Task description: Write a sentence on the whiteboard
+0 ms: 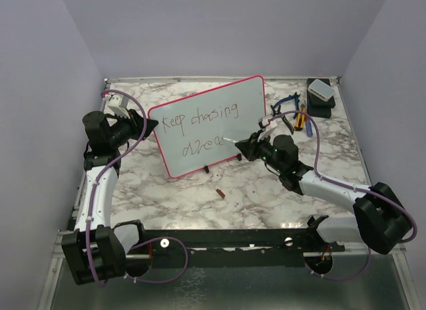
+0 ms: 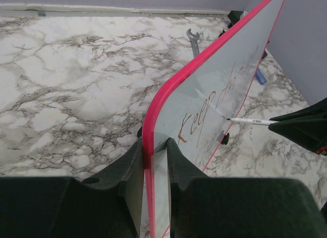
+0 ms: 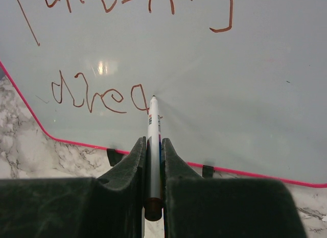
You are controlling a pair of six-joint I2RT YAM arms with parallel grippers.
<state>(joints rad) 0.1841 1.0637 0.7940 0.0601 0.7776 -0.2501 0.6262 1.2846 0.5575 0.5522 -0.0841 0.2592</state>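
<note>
- Top view: the whiteboard stands tilted back on the marble-patterned table, between the 2 arms. It is glossy white with a thin pink-red frame and rounded corners.
- The sentence runs over 2 lines: "Keep chasing" above, "drea" below.
- The left claw is clamped on the board's left edge. The right claw is clamped on 1 pen.
- 1 small brown bit lies on the table in front of the board. At the right rear are tools with blue and yellow handles, and 1 black box with a grey block on it.
- Left wrist view: the left claw pinches the whiteboard by its frame with 2 dark fingers. 1 wrench lies behind the board. The pen reaches in from the right claw.
- Right wrist view: the right claw grips the white pen, whose tip touches the whiteboard just past the last letter of the sentence. The strokes are reddish-brown.
- 2 black feet sit under the lower frame.
</note>
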